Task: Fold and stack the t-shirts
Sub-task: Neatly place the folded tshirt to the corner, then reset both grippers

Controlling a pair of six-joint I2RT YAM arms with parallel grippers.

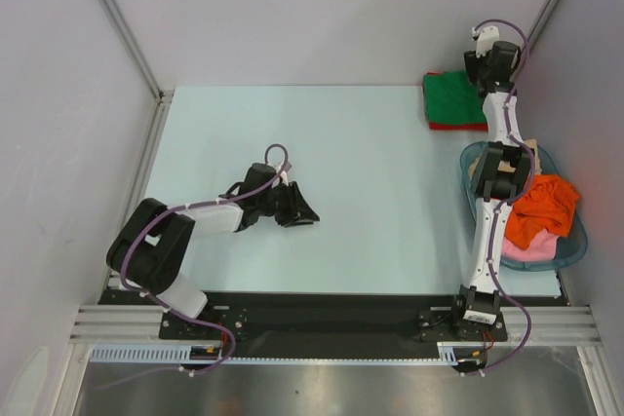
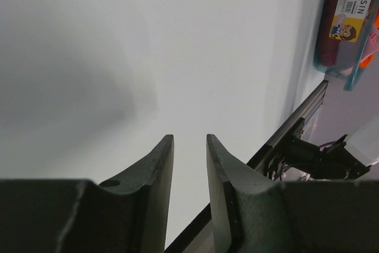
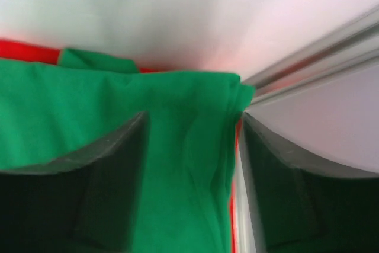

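A folded bright green t-shirt (image 1: 451,96) lies on a folded red t-shirt (image 1: 458,127) at the table's far right corner. My right gripper (image 1: 481,75) hangs open just over the green shirt's right edge. In the right wrist view the green cloth (image 3: 118,87) fills the space between the spread jaws of the right gripper (image 3: 194,114), and a red strip (image 3: 26,48) shows beyond it. My left gripper (image 1: 295,208) rests low over the bare table at mid-left. Its jaws stand slightly apart with nothing between them in the left wrist view (image 2: 189,137).
A teal basin (image 1: 575,250) at the right edge holds an orange garment (image 1: 542,207) and a pink one (image 1: 531,248); the basin also shows in the left wrist view (image 2: 331,39). Grey walls enclose the table. An aluminium rail (image 1: 331,323) runs along the near edge.
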